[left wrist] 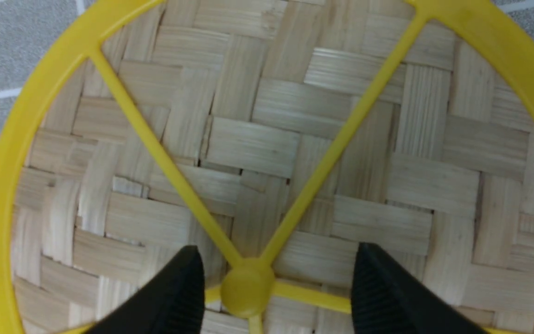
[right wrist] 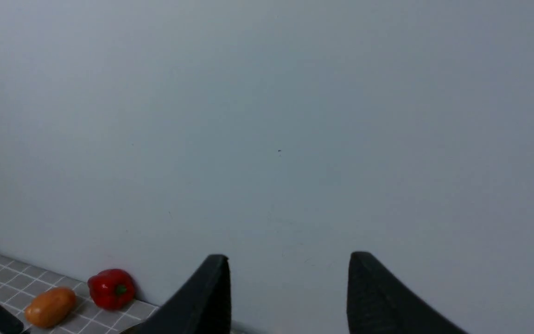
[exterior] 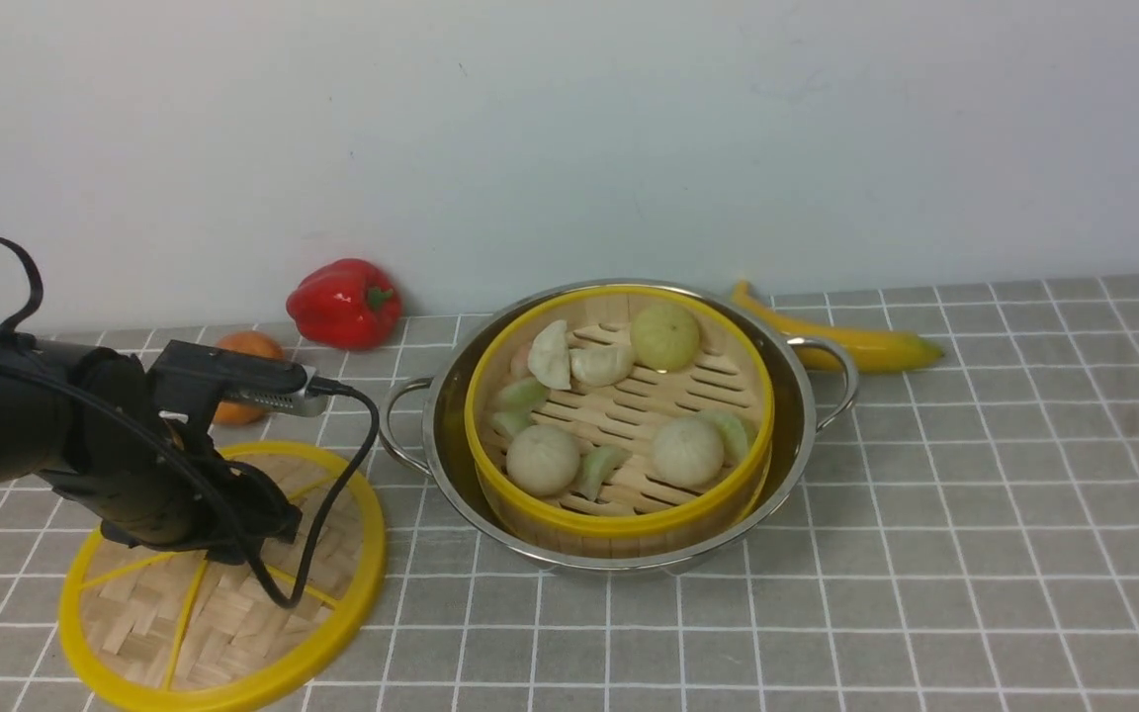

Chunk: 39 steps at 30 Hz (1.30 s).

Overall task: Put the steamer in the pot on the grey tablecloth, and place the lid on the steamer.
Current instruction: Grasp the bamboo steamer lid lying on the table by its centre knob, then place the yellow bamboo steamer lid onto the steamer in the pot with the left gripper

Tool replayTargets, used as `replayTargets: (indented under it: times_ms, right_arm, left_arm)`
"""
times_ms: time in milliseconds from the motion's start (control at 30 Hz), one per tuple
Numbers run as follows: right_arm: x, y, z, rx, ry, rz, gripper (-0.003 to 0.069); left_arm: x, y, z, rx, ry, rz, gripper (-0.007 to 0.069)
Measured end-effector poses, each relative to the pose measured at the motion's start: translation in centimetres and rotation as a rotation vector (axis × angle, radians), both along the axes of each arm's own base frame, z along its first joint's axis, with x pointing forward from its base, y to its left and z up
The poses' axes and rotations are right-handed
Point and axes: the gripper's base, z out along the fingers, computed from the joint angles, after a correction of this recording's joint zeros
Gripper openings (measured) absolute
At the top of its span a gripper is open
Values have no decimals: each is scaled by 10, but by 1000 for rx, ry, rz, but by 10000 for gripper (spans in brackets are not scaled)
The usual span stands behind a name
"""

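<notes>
The steamer [exterior: 619, 519], a yellow-rimmed bamboo basket holding buns and dumplings, sits inside the shiny pot [exterior: 795, 435] on the grey tablecloth [exterior: 975, 554]. Left of the pot, the lid [exterior: 164, 618] lies flat on the cloth. My left arm [exterior: 105, 455] reaches down over its middle. In the left wrist view my left gripper [left wrist: 278, 253] is open, its fingertips [left wrist: 188, 264] on either side of the lid's yellow hub [left wrist: 247, 292]. My right gripper [right wrist: 289, 256] is open and empty, facing the wall; it is outside the front view.
A red pepper [exterior: 344, 302] and an orange fruit [exterior: 245, 348] lie by the wall behind the lid. A banana [exterior: 856, 341] lies behind the pot's right handle [exterior: 832, 381]. The pale wall stands close behind them all.
</notes>
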Motion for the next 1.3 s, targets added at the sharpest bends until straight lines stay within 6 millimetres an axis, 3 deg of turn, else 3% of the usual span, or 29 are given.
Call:
replayTargets:
  times_ms: [100, 300, 567, 667, 800, 833, 900, 933, 1033, 1133, 1167, 1233, 1300]
  right_arm:
    - [-15, -6, -1, 9, -26, -1, 359]
    - [-35, -13, 0, 33, -67, -3, 359]
    - [-35, -13, -1, 60, -59, -5, 359]
    - [-35, -14, -1, 63, -58, -12, 359]
    - [-35, -16, -1, 56, -62, -31, 359]
    - [-35, -16, -1, 55, -62, -32, 359]
    - [-34, -17, -1, 50, -64, -48, 359]
    - [-34, -17, -1, 50, -64, -48, 359]
    - [-34, -18, 0, 47, -65, -54, 359]
    - [-34, -18, 0, 48, -65, -54, 359]
    - [-34, -18, 0, 48, -65, -54, 359]
    - [-34, -18, 0, 53, -64, -54, 359]
    - [-34, -17, -1, 69, -58, -47, 359]
  left_arm:
    - [0, 0, 0, 0, 0, 0, 321]
    - [1, 1, 1, 4, -5, -2, 114]
    - [2, 1, 3, 8, 3, -1, 116]
    - [2, 3, 13, 32, 31, -5, 116]
    - [6, 9, 54, 111, 6, -22, 116]
    - [6, 9, 56, 114, -3, -23, 116]
    - [10, 13, 96, 153, -65, -13, 116]
    - [10, 13, 96, 153, -65, -13, 116]
    - [15, 7, 143, 127, -173, 5, 116]
    - [21, -16, 173, 31, -268, -40, 116]
    - [21, -18, 175, 23, -272, -47, 116]
    - [22, -57, 188, -63, -308, -196, 116]
    - [21, -89, 188, -96, -315, -339, 116]
